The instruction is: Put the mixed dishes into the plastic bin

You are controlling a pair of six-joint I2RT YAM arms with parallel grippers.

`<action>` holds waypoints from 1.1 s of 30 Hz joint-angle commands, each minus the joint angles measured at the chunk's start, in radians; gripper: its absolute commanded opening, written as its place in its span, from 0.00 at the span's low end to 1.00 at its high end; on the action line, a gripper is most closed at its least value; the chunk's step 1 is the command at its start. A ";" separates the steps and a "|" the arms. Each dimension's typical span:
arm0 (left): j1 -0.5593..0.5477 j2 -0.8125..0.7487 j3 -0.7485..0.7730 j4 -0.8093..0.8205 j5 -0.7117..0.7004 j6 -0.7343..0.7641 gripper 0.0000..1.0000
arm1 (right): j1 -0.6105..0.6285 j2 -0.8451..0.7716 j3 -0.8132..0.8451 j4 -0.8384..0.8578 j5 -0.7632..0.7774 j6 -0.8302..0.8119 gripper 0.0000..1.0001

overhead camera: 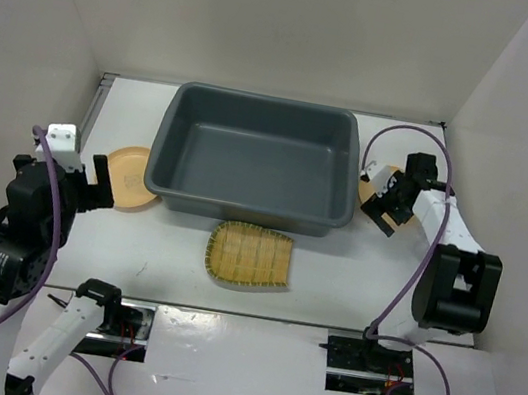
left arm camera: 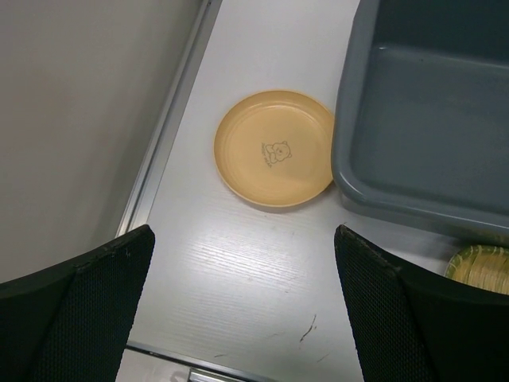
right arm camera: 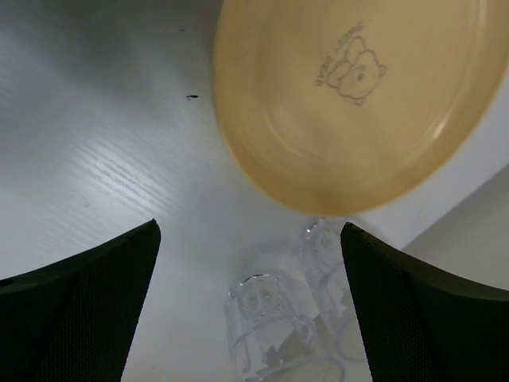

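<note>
Both claws gape empty: left gripper (left arm camera: 242,232) hovers over a plate (left arm camera: 274,149) lying flat just beside the bin (left arm camera: 398,205), right gripper (right arm camera: 250,231) over the other plate (right arm camera: 350,95) and two glasses (right arm camera: 270,326); the plates look light, stiff and slick, so pinch the rim, and the glasses look fragile.

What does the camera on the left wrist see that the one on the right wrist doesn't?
Only the left wrist view shows the grey bin and, at the lower right edge, a sliver of the woven tray. Only the right wrist view shows two clear glasses. Both show a yellow plate with a bear drawing on the white table, though not the same one: the left plate sits beside the bin, the right plate beside the glasses. In each, the left gripper or right gripper is open and empty.
</note>
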 commanded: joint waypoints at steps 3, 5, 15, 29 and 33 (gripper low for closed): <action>0.025 0.021 0.009 0.028 0.012 0.025 1.00 | -0.040 0.145 0.131 -0.055 -0.108 -0.030 0.98; 0.035 0.021 0.009 0.028 0.023 0.034 1.00 | -0.066 0.209 0.158 -0.073 -0.138 -0.030 0.98; 0.080 0.052 0.009 0.028 0.041 0.043 1.00 | -0.075 0.340 0.159 -0.027 -0.120 -0.063 0.88; 0.141 -0.002 0.009 0.028 0.069 0.053 1.00 | -0.094 0.479 0.234 -0.061 -0.151 -0.060 0.41; 0.141 -0.022 0.000 0.028 0.069 0.053 1.00 | -0.094 0.535 0.297 -0.163 -0.160 -0.069 0.00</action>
